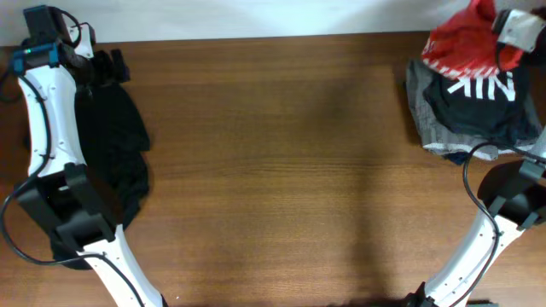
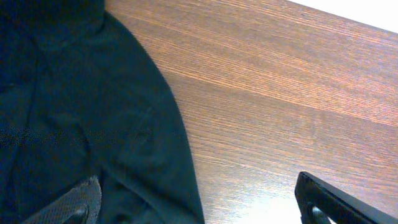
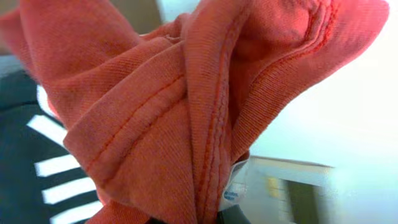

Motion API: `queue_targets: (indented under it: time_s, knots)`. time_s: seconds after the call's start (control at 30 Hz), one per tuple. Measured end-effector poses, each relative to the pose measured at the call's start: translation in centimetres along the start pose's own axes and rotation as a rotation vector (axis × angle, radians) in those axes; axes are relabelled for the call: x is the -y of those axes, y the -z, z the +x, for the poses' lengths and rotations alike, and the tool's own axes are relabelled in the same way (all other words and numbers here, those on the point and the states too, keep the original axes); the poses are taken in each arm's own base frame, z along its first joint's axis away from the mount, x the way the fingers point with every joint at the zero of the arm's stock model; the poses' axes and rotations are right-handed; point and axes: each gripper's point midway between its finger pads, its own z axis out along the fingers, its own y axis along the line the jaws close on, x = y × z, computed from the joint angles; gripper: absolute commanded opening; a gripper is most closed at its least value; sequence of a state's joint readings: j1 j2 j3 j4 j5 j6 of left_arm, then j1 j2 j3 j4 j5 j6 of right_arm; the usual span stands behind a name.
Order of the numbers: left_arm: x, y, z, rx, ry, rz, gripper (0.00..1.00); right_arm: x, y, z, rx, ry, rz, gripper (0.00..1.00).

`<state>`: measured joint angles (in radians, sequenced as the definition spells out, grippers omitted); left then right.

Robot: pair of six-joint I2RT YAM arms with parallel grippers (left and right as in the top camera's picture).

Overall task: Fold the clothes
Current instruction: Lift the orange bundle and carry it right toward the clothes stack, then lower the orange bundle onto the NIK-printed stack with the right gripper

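Observation:
The orange-red T-shirt (image 1: 461, 38) hangs bunched at the far right corner of the table, lifted above the pile of clothes. My right gripper (image 1: 512, 30) is shut on it. In the right wrist view the shirt's folds and seams (image 3: 186, 106) fill the frame, with its small white neck label (image 3: 235, 180) near the jaws; the fingertips show at the bottom edge. My left gripper (image 2: 199, 214) is open and empty at the far left, its fingers over the edge of a dark garment (image 2: 81, 124).
A black shirt with white "NIK" letters (image 1: 482, 98) lies on a grey folded garment (image 1: 422, 107) at the far right, under the lifted shirt. A dark garment (image 1: 111, 153) lies at the left by the left arm. Bare wooden table (image 1: 290, 153) spans the middle.

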<state>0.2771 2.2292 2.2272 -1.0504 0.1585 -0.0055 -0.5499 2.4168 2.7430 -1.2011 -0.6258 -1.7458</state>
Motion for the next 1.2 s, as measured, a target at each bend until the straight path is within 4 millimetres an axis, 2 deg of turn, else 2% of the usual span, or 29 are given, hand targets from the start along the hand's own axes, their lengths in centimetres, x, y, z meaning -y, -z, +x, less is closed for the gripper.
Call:
queue_targets:
  time_s: [0.1, 0.17, 0.47, 0.57, 0.83, 0.93, 1.2]
  knots:
    - [0.7, -0.1, 0.0, -0.001, -0.01, 0.008, 0.99, -2.6, -1.3, 1.1, -0.021, -0.047, -0.084, 0.04]
    - [1.0, -0.1, 0.0, -0.001, -0.015, 0.011, 0.99, -3.5, -1.4, 1.5, -0.031, -0.069, -0.115, 0.04]
    - [1.3, -0.2, -0.3, 0.013, -0.022, 0.015, 0.99, -3.6, 0.9, 5.2, -0.078, -0.094, -0.082, 0.04]
    - [1.3, -0.2, -0.6, 0.025, -0.024, 0.015, 0.99, -2.5, 1.6, 5.9, -0.072, -0.078, -0.033, 0.04]
    - [2.4, -0.3, -1.3, 0.051, -0.045, 0.026, 0.99, 5.2, 4.3, 5.2, -0.067, 0.054, 0.247, 0.04]
    - [3.0, -0.3, -1.6, 0.065, -0.056, 0.032, 0.99, 6.0, 4.5, 4.9, -0.055, 0.034, 0.275, 0.04]
    - [3.3, -0.3, -1.6, 0.067, -0.06, 0.038, 0.99, 6.3, 3.7, 3.8, -0.026, 0.009, 0.279, 0.04]
